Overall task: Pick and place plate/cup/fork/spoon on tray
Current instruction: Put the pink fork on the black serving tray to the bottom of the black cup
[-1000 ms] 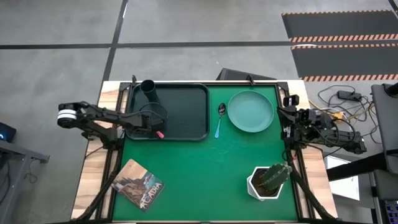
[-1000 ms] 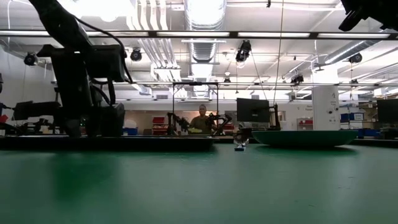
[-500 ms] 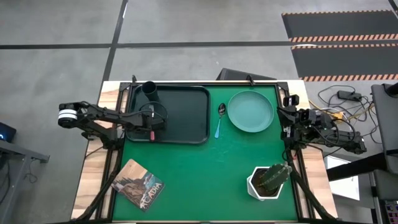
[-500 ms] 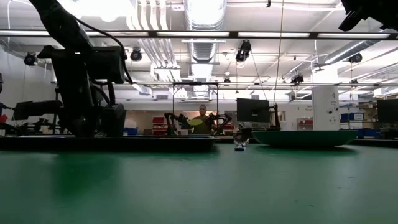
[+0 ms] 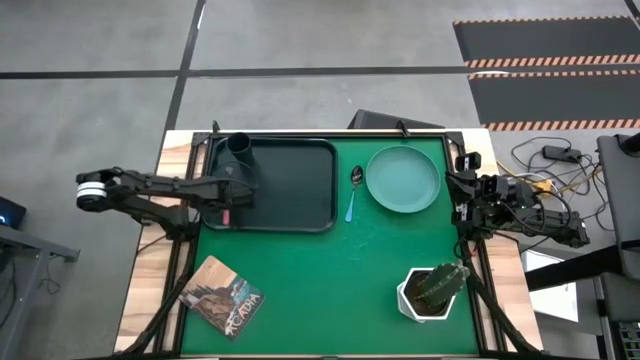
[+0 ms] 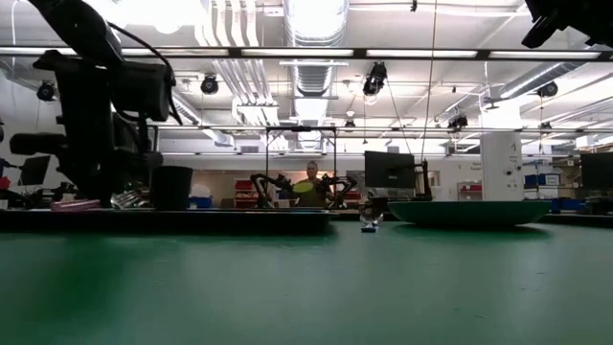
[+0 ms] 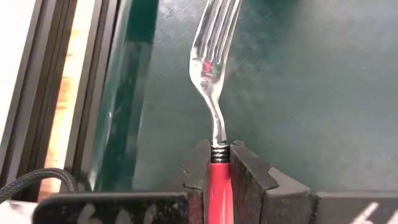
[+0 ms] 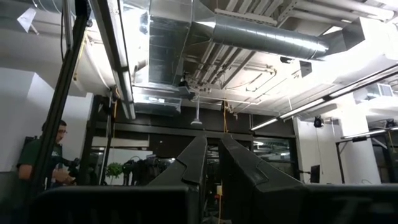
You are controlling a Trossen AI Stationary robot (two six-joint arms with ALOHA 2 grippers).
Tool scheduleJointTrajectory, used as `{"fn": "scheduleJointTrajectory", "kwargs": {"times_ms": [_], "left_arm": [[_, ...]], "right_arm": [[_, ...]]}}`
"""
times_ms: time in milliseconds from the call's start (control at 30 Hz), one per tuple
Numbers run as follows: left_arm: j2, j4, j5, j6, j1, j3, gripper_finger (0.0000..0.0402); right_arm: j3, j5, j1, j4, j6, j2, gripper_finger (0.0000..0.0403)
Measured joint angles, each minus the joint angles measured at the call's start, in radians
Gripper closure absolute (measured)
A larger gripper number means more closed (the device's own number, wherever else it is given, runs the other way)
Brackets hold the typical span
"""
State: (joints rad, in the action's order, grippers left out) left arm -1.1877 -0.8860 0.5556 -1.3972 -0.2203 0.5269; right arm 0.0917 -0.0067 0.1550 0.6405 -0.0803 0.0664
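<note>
My left gripper (image 7: 219,163) is shut on the fork (image 7: 214,68), over the left part of the black tray (image 5: 300,190). The fork's pink-red handle (image 5: 228,214) shows below the gripper (image 5: 226,205) in the high view. A black cup (image 5: 238,148) stands in the tray's far left corner. The teal plate (image 5: 403,179) and the blue-handled spoon (image 5: 352,192) lie on the green mat right of the tray. My right gripper (image 8: 208,155) is shut, raised at the table's right edge (image 5: 465,185), and holds nothing. My left gripper pinches the fork's pink-red handle (image 7: 219,177) between its two fingers, at the end where the metal neck begins. The fingers point steeply down and grip across the fork's handle. The tines (image 7: 216,28) stick out ahead over the tray floor; whether they touch it, I cannot tell.
A white pot with a green plant (image 5: 433,290) stands near right. A book with a picture cover (image 5: 222,297) lies near left. The tray's left rim (image 7: 121,106) runs close beside the fork. A person (image 6: 308,182) sits far behind the table.
My left gripper has drawn back toward the table's left edge and risen a little, taking the fork along. The pink handle has gone from the tray's near middle to its left part. The cup, hidden behind the gripper in the low view before, now shows.
</note>
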Motion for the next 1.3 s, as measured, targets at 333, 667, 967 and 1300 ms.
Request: {"fn": "scheduleJointTrajectory", "kwargs": {"times_ms": [333,667,967,1300], "left_arm": [[0.047,0.022,0.021,0.013,-0.002,-0.091,0.0368],[0.038,0.040,0.042,0.040,-0.002,-0.096,0.0366],[0.040,0.041,0.041,0.042,-0.003,-0.096,0.0349],[0.068,0.039,0.040,0.081,-0.003,-0.055,0.0266]], "right_arm": [[0.000,0.001,0.000,0.000,-0.001,0.000,0.0371],[0.000,0.007,0.000,0.000,-0.010,0.000,0.0371],[0.000,0.007,0.000,0.000,-0.009,0.000,0.0371],[0.000,0.007,0.000,0.000,-0.009,0.000,0.0371]]}}
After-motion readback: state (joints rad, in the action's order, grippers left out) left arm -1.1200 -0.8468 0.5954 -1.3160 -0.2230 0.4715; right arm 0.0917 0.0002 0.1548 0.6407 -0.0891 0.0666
